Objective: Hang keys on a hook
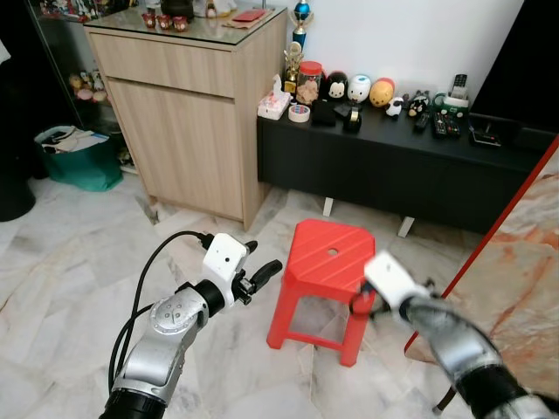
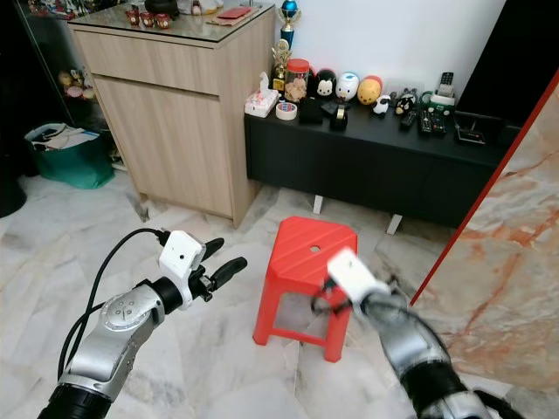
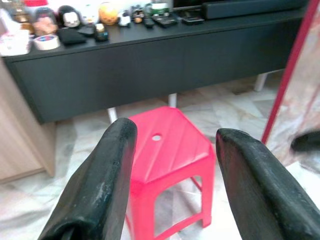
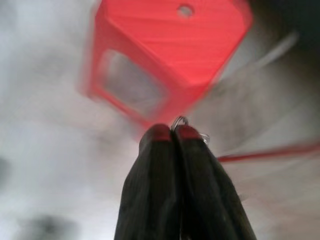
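My right gripper (image 4: 171, 132) is shut on the keys; a thin metal key ring (image 4: 180, 121) pokes out from between its fingertips. The right wrist view is blurred. In the eye views this gripper (image 1: 360, 301) hangs low at the right front corner of a red plastic stool (image 1: 327, 253). My left gripper (image 1: 260, 260) is raised to the left of the stool, open and holding nothing. In the left wrist view its two black fingers (image 3: 100, 190) frame the stool (image 3: 167, 145).
A wooden cabinet (image 1: 188, 113) stands at the back left. Beside it is a low black sideboard (image 1: 393, 166) with toys and remotes on top. A teal bag (image 1: 79, 157) sits far left. A red-edged marble slab (image 1: 524, 262) stands on the right. The floor is marble.
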Motion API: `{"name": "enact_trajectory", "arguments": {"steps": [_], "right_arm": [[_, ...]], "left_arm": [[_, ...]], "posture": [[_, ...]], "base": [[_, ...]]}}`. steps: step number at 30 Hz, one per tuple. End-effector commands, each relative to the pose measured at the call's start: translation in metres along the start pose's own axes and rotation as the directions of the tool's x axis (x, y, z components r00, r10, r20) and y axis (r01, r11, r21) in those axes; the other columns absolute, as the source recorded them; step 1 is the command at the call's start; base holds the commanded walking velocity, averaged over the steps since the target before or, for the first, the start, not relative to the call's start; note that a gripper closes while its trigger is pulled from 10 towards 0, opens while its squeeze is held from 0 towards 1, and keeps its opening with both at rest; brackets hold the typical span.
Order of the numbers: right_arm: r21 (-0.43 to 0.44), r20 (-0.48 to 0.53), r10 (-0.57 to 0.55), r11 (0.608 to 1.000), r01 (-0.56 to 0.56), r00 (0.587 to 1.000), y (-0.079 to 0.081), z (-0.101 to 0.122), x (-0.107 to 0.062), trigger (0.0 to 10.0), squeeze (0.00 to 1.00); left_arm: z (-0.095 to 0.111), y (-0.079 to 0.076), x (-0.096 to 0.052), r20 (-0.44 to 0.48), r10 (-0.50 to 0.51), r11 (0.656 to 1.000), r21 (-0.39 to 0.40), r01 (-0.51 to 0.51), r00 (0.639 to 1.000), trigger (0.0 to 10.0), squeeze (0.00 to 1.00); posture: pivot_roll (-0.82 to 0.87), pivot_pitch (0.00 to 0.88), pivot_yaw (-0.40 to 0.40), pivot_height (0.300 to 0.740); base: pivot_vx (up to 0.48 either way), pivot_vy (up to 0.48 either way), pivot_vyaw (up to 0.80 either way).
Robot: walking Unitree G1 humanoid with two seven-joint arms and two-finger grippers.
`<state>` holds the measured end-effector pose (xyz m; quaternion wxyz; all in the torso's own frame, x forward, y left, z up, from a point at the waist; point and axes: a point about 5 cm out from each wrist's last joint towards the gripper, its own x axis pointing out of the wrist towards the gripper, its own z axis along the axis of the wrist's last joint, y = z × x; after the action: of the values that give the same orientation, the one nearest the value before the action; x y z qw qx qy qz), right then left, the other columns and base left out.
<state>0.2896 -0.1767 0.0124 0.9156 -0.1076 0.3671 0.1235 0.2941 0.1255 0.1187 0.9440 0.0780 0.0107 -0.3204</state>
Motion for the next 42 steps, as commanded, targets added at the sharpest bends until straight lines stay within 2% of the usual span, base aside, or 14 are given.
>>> {"name": "enact_trajectory", "arguments": {"steps": [1, 3, 4, 5, 7, 13, 20, 22, 23, 28, 33, 36, 40, 42], "right_arm": [[0.157, 0.0, 0.019, 0.987, -0.018, 1.0, 0.001, -0.008, 0.002, 10.0, 0.0], [0.081, 0.02, -0.028, 0.996, 0.026, 0.999, -0.001, -0.005, 0.003, 10.0, 0.0], [0.053, 0.086, -0.044, 0.998, 0.04, 0.995, -0.002, 0.007, 0.003, 10.0, 0.0], [0.063, 0.114, -0.041, 0.997, 0.034, 0.993, -0.003, 0.012, 0.002, 10.0, 0.0], [0.146, 0.166, -0.011, 0.989, -0.013, 0.986, -0.003, 0.026, 0.002, 10.0, 0.0], [0.169, 0.225, 0.023, 0.984, -0.062, 0.974, -0.004, 0.05, 0.0, 10.0, 0.0], [0.07, 0.323, 0.182, 0.974, -0.215, 0.929, 0.009, 0.091, -0.011, 10.0, 0.0], [-0.009, 0.345, 0.266, 0.96, -0.281, 0.9, 0.017, 0.105, -0.019, 10.0, 0.0], [-0.009, 0.345, 0.266, 0.96, -0.281, 0.9, 0.017, 0.105, -0.019, 10.0, 0.0], [-0.162, 0.353, 0.412, 0.911, -0.379, 0.84, 0.03, 0.124, -0.035, 10.0, 0.0], [-0.208, 0.352, 0.463, 0.886, -0.414, 0.813, 0.035, 0.13, -0.045, 10.0, 0.0], [-0.205, 0.355, 0.476, 0.88, -0.429, 0.805, 0.037, 0.132, -0.048, 10.0, 0.0], [-0.228, 0.338, 0.544, 0.839, -0.494, 0.768, 0.049, 0.129, -0.055, 10.0, 0.0], [-0.23, 0.336, 0.548, 0.837, -0.497, 0.766, 0.05, 0.129, -0.056, 10.0, 0.0]], "left_arm": [[0.001, 0.0, -0.001, -0.004, 0.007, 1.0, 0.022, -0.007, 1.0, 10.0, 0.0], [0.001, 0.001, -0.002, -0.003, 0.009, 1.0, 0.023, -0.009, 1.0, 10.0, 0.0], [0.001, 0.001, -0.002, 0.0, 0.005, 1.0, 0.022, -0.005, 1.0, 10.0, 0.0], [0.001, 0.001, -0.002, 0.001, 0.002, 1.0, 0.021, -0.002, 1.0, 10.0, 0.0], [0.001, 0.0, -0.002, -0.002, -0.012, 1.0, 0.021, 0.012, 1.0, 10.0, 0.0], [0.0, -0.002, -0.002, -0.009, -0.029, 0.999, 0.02, 0.029, 1.0, 10.0, 0.0], [0.002, -0.006, -0.003, -0.017, -0.084, 0.996, 0.008, 0.084, 0.996, 10.0, 0.0], [0.001, -0.008, -0.005, -0.032, -0.123, 0.992, -0.002, 0.123, 0.992, 10.0, 0.0], [0.001, -0.008, -0.005, -0.032, -0.123, 0.992, -0.002, 0.123, 0.992, 10.0, 0.0], [0.002, -0.012, -0.009, -0.058, -0.198, 0.98, -0.018, 0.198, 0.978, 10.0, 0.0], [0.006, -0.012, -0.009, -0.059, -0.209, 0.978, -0.01, 0.209, 0.976, 10.0, 0.0], [0.007, -0.012, -0.009, -0.059, -0.209, 0.978, -0.006, 0.209, 0.976, 10.0, 0.0], [0.011, -0.011, -0.005, -0.042, -0.203, 0.979, -0.007, 0.203, 0.978, 10.0, 0.0], [0.012, -0.011, -0.005, -0.041, -0.204, 0.979, -0.006, 0.204, 0.978, 10.0, 0.0]], "posture": [[0.05, 0.0, -0.088, 0.74], [0.05, 0.0, -0.085, 0.74], [0.04, 0.0, -0.081, 0.74], [0.04, 0.0, -0.081, 0.74], [0.04, 0.0, -0.08, 0.74], [0.04, 0.0, -0.08, 0.74], [0.04, 0.0, -0.08, 0.74], [0.04, 0.0, -0.08, 0.74], [0.04, 0.0, -0.08, 0.74], [0.05, 0.0, -0.088, 0.74], [0.05, 0.0, -0.09, 0.74], [0.05, 0.0, -0.088, 0.74], [0.05, 0.0, -0.084, 0.74], [0.05, 0.0, -0.084, 0.74]], "base": [[0.0, 0.0, 0.0], [0.0, 0.0, 0.0], [0.0, 0.0, 0.0], [0.0, 0.0, 0.0], [0.0, 0.0, 0.0], [0.0, 0.0, 0.0], [0.0, 0.0, 0.0], [0.0, 0.0, 0.0], [0.0, 0.0, 0.0], [0.0, 0.0, 0.0], [0.0, 0.0, 0.0], [0.0, 0.0, 0.0], [0.0, 0.0, 0.0], [0.0, 0.0, 0.0]]}}
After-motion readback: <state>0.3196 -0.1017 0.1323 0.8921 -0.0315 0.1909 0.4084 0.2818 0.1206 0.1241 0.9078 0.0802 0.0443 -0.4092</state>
